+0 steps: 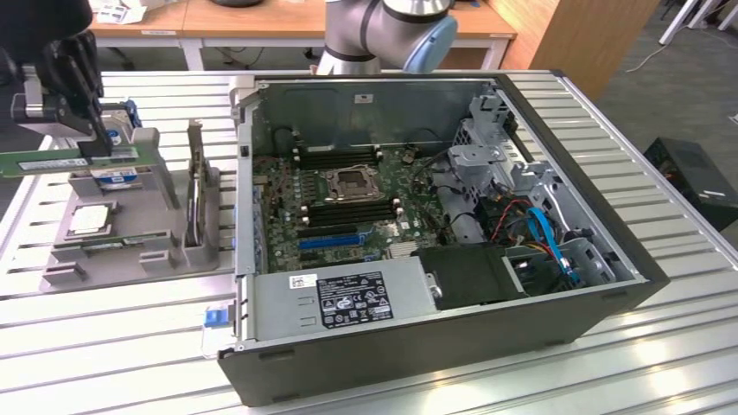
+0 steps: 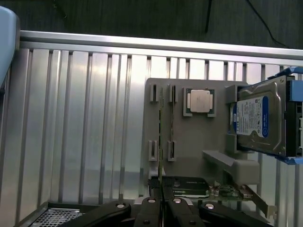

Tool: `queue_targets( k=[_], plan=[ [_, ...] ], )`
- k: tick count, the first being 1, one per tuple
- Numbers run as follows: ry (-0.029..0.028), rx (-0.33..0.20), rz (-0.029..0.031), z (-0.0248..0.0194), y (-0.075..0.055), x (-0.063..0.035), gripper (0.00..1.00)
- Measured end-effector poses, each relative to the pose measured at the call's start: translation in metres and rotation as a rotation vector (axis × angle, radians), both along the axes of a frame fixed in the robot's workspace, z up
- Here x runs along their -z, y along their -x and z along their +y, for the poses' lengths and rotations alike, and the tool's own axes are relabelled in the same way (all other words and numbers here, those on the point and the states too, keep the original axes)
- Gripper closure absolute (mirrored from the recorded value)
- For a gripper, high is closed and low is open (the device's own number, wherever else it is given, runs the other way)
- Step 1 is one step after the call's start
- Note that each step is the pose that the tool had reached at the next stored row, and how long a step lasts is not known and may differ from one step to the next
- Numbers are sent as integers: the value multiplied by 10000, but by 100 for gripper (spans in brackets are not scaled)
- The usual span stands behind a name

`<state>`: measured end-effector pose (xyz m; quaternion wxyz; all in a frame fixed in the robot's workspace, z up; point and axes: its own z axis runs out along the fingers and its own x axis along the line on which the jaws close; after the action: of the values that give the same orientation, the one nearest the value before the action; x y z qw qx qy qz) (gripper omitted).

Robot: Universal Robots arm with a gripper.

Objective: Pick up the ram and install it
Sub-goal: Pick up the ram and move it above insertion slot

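Observation:
The ram (image 1: 34, 163) is a long green stick held level above the grey fixture (image 1: 150, 251) at the exterior view's left. My gripper (image 1: 95, 147) is shut on it from above, near one end. In the wrist view the ram (image 2: 160, 142) shows edge-on as a thin green line running out from between my fingertips (image 2: 162, 203), over the fixture (image 2: 199, 156). The open computer case (image 1: 623, 259) lies to the exterior view's right, with black memory slots (image 1: 346, 212) beside the processor socket (image 1: 349, 181) on its motherboard.
On the fixture rest a square silver processor chip (image 1: 90, 220), a hard drive (image 2: 260, 118) and an upright expansion card (image 1: 202, 203). Inside the case are a power supply (image 1: 346, 298), blue slots (image 1: 328, 238) and cable bundles (image 1: 531, 225). The slatted metal table (image 1: 116, 346) surrounds everything.

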<state>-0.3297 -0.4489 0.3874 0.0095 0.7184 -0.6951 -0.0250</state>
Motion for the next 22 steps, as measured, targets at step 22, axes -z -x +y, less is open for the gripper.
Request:
queue_targets(
  k=[22],
  plan=[
    [0, 1, 62, 0, -353, -19, 87]
  ],
)
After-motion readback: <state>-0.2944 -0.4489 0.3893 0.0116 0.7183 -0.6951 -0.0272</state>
